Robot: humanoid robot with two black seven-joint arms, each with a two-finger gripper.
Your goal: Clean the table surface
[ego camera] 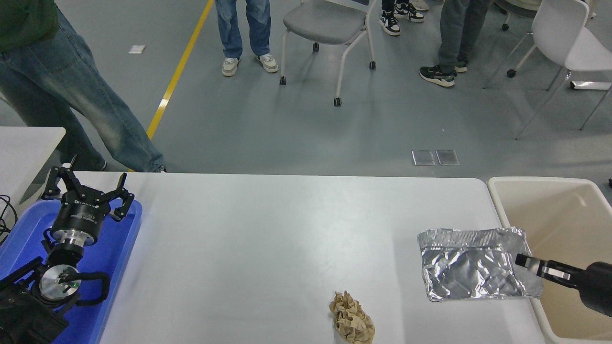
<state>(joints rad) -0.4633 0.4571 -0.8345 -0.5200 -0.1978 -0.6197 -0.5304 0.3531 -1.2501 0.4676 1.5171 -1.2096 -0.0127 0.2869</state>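
The table surface (267, 248) is a wide white-grey tabletop. My right gripper (523, 262) comes in from the right edge and is shut on the right edge of a crumpled silver foil tray (473, 270), which it holds lifted above the table's right end, next to the tub. A crumpled brown paper ball (352, 323) lies near the front edge. My left gripper (86, 193) is parked open at the lower left, over the blue tray.
A beige plastic tub (559, 200) stands right of the table. A blue tray (122, 248) lies at the left end. The corner of a smaller white table (24, 143) is at the left. People's legs and chairs are beyond the far edge.
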